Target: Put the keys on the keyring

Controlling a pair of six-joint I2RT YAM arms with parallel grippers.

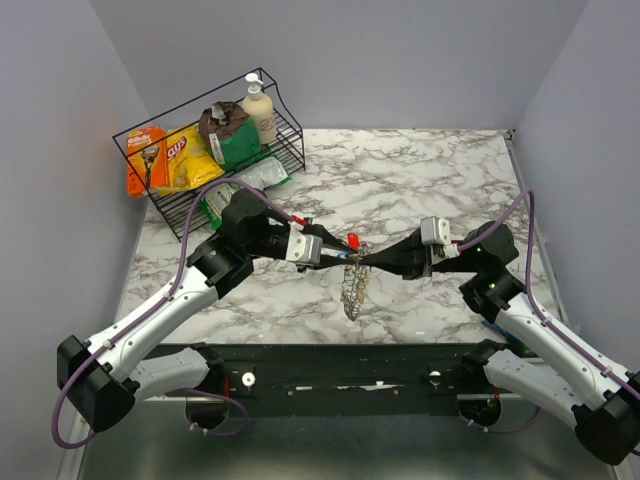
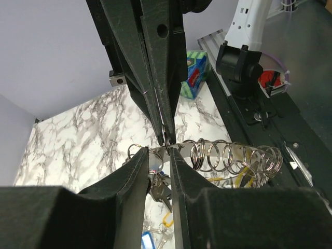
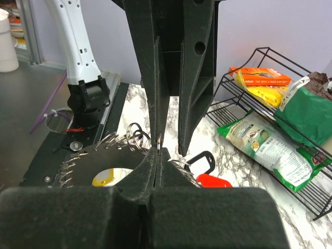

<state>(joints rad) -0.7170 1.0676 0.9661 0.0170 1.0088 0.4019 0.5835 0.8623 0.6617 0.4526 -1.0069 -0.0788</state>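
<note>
Left jaws are closing on the keyring from 9 o'clock and right jaws pinch it from 3 o'clock; we should steady it, then thread the red key point(image 1: 353, 240).

Centre: left hand point(image 1: 333, 254) and right hand point(image 1: 367, 262) meet tip to tip, keyring point(image 1: 352, 285) dangling between them, barring passage.
Back left: wire basket point(image 1: 288, 130) fills the corner.
Back right: bare counter point(image 1: 440, 170), open.

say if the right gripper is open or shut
Shut: the right gripper clamps the keyring wire with no gap showing.
</note>
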